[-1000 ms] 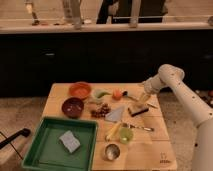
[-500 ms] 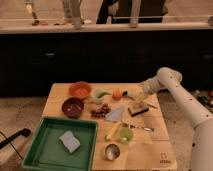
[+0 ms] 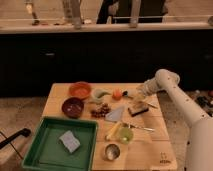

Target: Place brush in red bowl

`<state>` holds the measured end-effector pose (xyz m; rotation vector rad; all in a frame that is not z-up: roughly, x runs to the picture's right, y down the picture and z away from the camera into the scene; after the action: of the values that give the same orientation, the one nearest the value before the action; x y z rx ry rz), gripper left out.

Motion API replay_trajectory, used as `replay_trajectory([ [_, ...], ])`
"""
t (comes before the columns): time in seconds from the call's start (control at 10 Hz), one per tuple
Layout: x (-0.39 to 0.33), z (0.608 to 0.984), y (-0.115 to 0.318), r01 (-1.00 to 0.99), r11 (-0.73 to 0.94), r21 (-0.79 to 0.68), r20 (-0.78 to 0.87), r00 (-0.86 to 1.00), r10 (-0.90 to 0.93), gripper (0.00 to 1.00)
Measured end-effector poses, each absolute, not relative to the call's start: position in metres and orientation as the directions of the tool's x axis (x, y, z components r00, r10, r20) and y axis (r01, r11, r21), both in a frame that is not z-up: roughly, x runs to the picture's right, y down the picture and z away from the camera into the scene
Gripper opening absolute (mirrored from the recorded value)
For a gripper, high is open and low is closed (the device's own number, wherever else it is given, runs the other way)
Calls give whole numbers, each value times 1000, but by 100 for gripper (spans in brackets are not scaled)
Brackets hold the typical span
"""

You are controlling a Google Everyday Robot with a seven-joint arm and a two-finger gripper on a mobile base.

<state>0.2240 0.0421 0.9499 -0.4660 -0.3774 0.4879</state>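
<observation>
The brush [image 3: 137, 108], a tan block with dark bristles beneath, lies on the right half of the wooden table [image 3: 150, 145]. My gripper [image 3: 137, 97] hangs from the white arm that reaches in from the right. It sits just above and behind the brush, very close to it. A red-orange bowl [image 3: 80, 90] stands at the far left of the table. A darker maroon bowl [image 3: 73, 106] stands just in front of it. Both bowls are well to the left of the gripper.
A green tray [image 3: 35, 150] holding a grey sponge [image 3: 70, 141] sits at the front left. An orange fruit [image 3: 116, 94], a grey cloth [image 3: 117, 115], dark nuts [image 3: 101, 110], a yellow-green item [image 3: 120, 133], a utensil [image 3: 141, 128] and a metal cup [image 3: 111, 151] lie mid-table.
My gripper has moved down and to the left, from above the table's right side to just over the brush. The brush and the bowls have not moved.
</observation>
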Motion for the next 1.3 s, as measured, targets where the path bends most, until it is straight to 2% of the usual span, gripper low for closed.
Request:
replay_trajectory([
  [0.1,225,955,45,-361,777,-515,227,817,530,62],
  [0.8,242,976,71,-380,741,-554,179,815,551,62],
  [0.9,245,978,74,-384,737,-556,171,815,554,58],
  [1.0,247,980,78,-392,730,-560,167,810,562,48],
  [1.1,249,980,79,-394,729,-560,165,809,564,42],
  [1.2,252,980,81,-397,728,-559,161,810,565,26],
  [1.3,253,980,81,-396,727,-560,159,810,564,19],
])
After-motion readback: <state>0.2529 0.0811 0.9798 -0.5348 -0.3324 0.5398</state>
